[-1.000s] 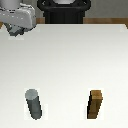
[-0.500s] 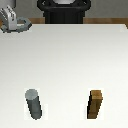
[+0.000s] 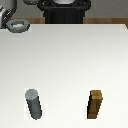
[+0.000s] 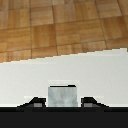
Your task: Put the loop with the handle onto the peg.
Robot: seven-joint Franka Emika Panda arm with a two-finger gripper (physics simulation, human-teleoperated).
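The grey upright peg (image 3: pixel 33 103) stands on the white table (image 3: pixel 65 60) near the front, on the exterior view's left. My gripper (image 3: pixel 7 21) is at the far back corner on the exterior view's left, partly cut off by the frame edge. It is shut on the handle of the grey loop (image 3: pixel 18 24), whose ring sticks out beside it above the table's back edge. In the wrist view the grey handle (image 4: pixel 62 95) sits between my two dark fingertips (image 4: pixel 35 102), and the ring itself is hidden there. The loop is far from the peg.
A brown wooden block (image 3: pixel 96 105) stands upright near the front, on the exterior view's right, level with the peg. The robot's dark base (image 3: pixel 65 12) is at the back middle. The wrist view shows the table edge (image 4: pixel 65 57) with wooden floor (image 4: pixel 60 25) beyond.
My gripper has moved further toward the exterior view's left, now partly out of frame. The loop's ring now shows beside it. Peg and block have not moved.
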